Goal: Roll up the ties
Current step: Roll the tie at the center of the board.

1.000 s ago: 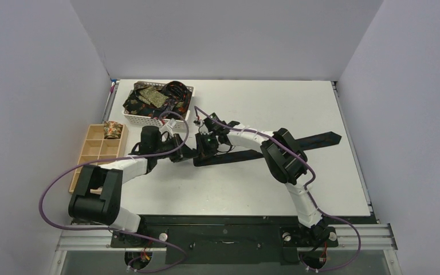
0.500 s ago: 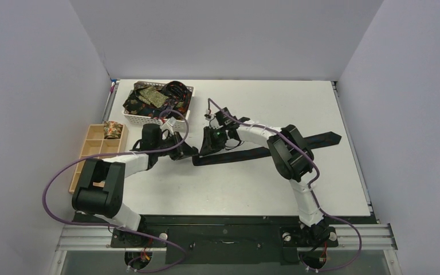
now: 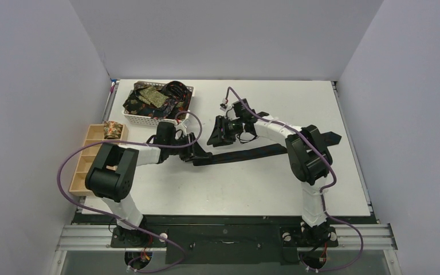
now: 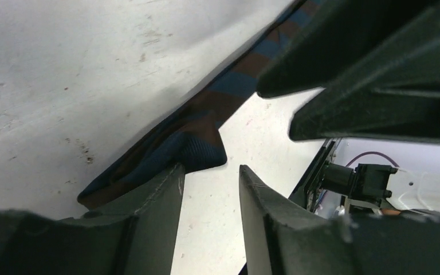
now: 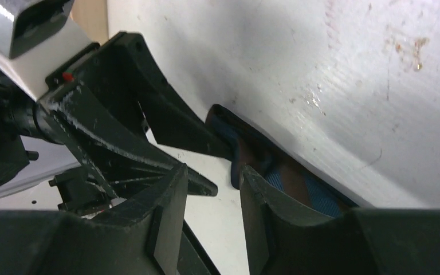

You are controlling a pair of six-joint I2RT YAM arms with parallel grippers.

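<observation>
Far left of both claws, the tray [image 3: 94, 139] holds one roll [image 3: 112, 129] in its far compartment. Beyond the left claw [image 3: 193, 150] sits the basket [image 3: 149, 119], heaped with patterned ties [image 3: 154, 97]. Only the top view shows these. The tie [image 3: 246, 152] lies flat on the tabletop [image 3: 235, 189], one end between the two claws, the rest running rightward past the right claw [image 3: 217, 133]. From above it looks black; the wrist views show blue and brown stripes and a doubled-over end. Each claw's fingers stand apart, gripping nothing. The tie's end lies just ahead of the left claw's fingertip.
</observation>
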